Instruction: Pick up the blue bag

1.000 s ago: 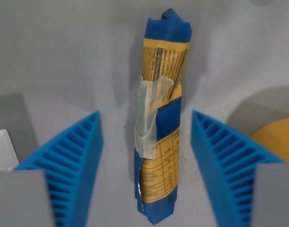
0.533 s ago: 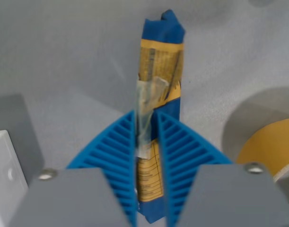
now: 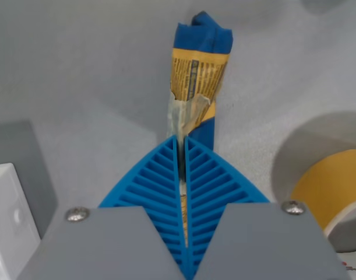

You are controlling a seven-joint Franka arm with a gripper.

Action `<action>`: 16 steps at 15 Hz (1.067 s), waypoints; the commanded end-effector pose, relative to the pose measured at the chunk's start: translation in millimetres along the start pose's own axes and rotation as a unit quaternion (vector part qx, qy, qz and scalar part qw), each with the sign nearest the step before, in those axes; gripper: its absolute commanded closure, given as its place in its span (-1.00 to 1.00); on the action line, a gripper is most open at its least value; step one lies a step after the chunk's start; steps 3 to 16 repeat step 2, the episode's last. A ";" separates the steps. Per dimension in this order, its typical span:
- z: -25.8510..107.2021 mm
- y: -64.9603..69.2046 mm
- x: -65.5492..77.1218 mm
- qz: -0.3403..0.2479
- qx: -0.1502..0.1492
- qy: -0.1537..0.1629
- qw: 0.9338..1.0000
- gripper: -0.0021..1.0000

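The blue bag [image 3: 198, 76] is a long rolled packet, blue with yellow printed labels and a strip of clear tape around its middle. It lies on the grey surface, running from the top centre down the wrist view. My gripper [image 3: 182, 146] has blue ribbed fingers [image 3: 154, 186] pressed together on the bag's lower half, squeezing it flat between them. The bag's near end is hidden behind the fingers.
A yellow roll with a white rim [image 3: 332, 192] sits at the wrist view's right. A white box [image 3: 9, 221] is at the lower left, with a dark shadowed block [image 3: 17, 143] above it. The surface [image 3: 78, 70] is grey.
The fingers closed from wide apart on either side of the bag to tight on it, pinching it thin. The view has shifted slightly.
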State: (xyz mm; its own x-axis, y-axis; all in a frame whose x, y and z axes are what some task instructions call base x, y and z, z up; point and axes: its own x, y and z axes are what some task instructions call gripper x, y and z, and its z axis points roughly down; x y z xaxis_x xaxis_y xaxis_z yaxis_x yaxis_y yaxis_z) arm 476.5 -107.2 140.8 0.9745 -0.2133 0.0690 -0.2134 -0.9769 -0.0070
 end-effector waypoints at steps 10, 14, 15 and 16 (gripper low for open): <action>-28.3 -0.2 -3.6 0.001 0.032 0.003 0.999 1.00; -28.3 -0.2 -3.6 0.001 0.032 0.003 0.999 1.00; -28.3 -0.2 -3.6 0.001 0.032 0.003 0.999 1.00; -28.3 -0.2 -3.6 0.001 0.032 0.003 0.999 1.00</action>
